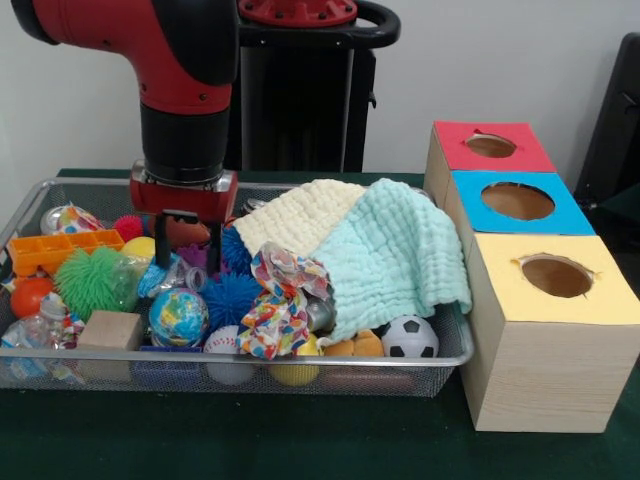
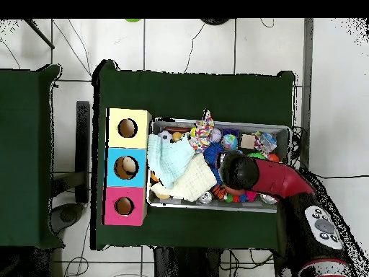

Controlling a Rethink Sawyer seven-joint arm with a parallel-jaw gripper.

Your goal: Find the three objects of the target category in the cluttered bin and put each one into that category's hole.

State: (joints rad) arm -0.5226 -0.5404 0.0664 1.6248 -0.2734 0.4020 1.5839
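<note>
The wire bin (image 1: 455,345) is heaped with toys and two cloths, cream (image 1: 295,215) and mint (image 1: 395,255). One crinkled clear plastic bottle (image 1: 38,330) lies at its near corner. Three boxes stand beside it; the red-topped hole (image 1: 491,146) sits farthest back. The gripper (image 1: 187,262) hangs open among the clutter, holding nothing.
</note>
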